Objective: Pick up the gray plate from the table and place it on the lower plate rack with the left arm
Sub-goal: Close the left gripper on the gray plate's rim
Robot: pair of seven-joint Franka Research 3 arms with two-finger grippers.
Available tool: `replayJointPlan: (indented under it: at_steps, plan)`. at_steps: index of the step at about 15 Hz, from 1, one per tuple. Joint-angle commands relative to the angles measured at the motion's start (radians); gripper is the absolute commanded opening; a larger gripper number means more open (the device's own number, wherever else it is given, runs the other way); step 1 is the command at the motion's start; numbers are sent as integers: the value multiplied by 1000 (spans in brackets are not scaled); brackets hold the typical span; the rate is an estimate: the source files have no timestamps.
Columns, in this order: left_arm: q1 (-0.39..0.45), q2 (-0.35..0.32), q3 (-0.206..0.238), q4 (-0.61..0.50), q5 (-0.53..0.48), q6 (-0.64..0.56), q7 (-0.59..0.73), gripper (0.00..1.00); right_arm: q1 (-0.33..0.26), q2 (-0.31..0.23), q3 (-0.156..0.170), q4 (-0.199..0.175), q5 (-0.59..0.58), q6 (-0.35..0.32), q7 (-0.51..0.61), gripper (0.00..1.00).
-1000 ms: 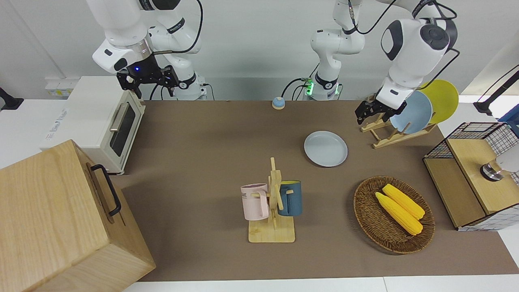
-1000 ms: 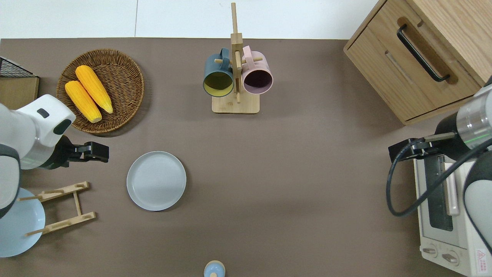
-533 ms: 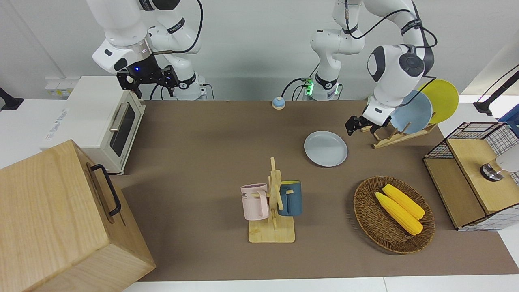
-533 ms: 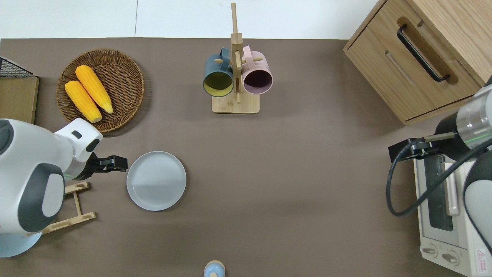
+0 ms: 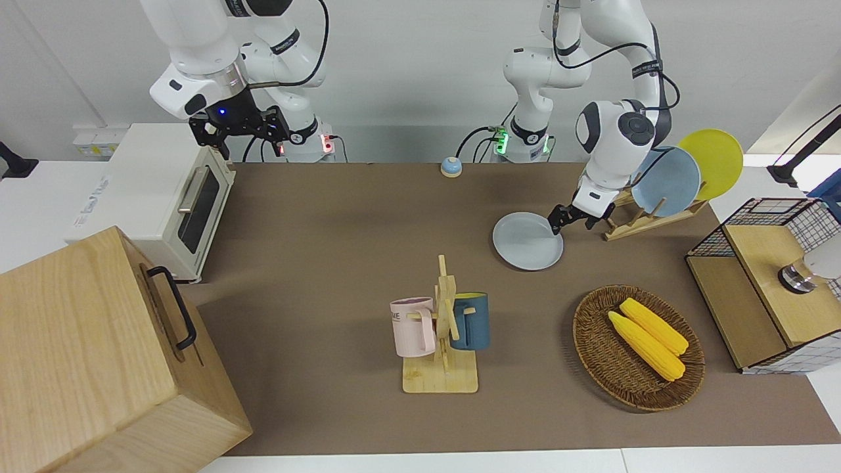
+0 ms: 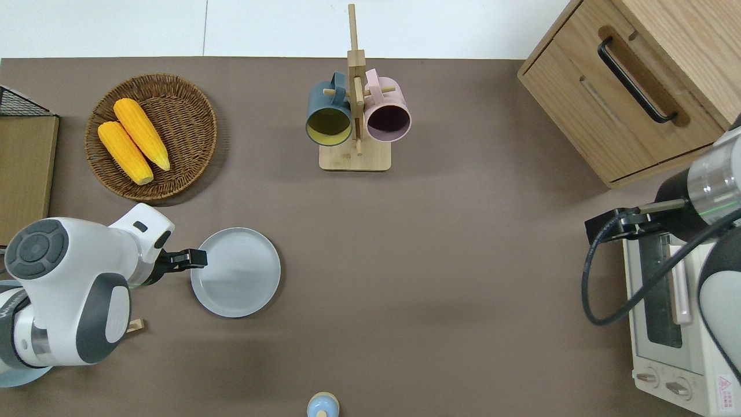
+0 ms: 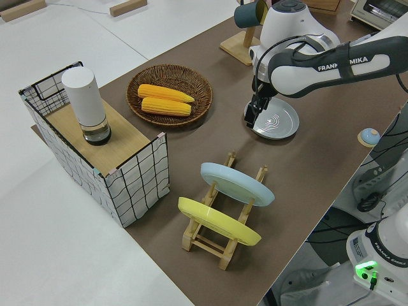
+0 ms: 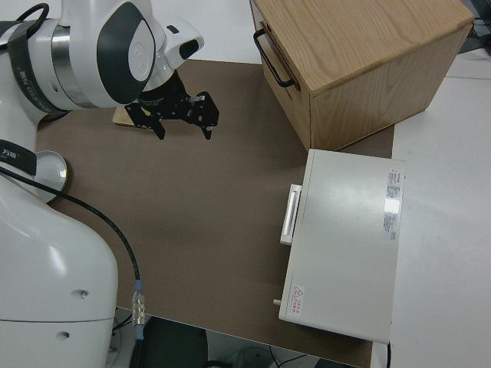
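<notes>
At gray plate (image 6: pixel 236 272) rim, rack-side edge: left gripper (image 6: pixel 195 259) low, fingers wide open.

Two white Franka arms with rounded glossy shells. The left arm (image 5: pixel 614 141) carries dark gray round joint caps, a black cable looping along its upper links, "FRANKA EMIKA" lettering on its forearm, and a small black gripper (image 6: pixel 194 259). The right arm (image 5: pixel 197 59) shows a silver wrist band, a blue light on its black wrist, and a black gripper (image 8: pixel 184 115). A green light glows at one base.
</notes>
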Motion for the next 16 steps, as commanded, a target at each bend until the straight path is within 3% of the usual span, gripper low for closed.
replayJointPlan:
  at_steps: [1, 8, 11, 13, 16]
  plan:
    - [-14, 5, 4, -69, -11, 86, -16, 993, -23, -4, 21, 7, -5, -11, 12, 983]
    - [-34, 55, 4, -86, -45, 132, -23, 956, -23, -2, 20, 7, -6, -11, 12, 983]
    - [-40, 56, 4, -86, -45, 131, -51, 244, -23, -2, 20, 7, -5, -11, 12, 983]
    - [-43, 65, 4, -86, -45, 131, -56, 1, -23, -2, 21, 7, -6, -11, 12, 983]
    - [-43, 67, 4, -86, -45, 129, -57, 0, -23, -2, 21, 7, -5, -11, 12, 983]
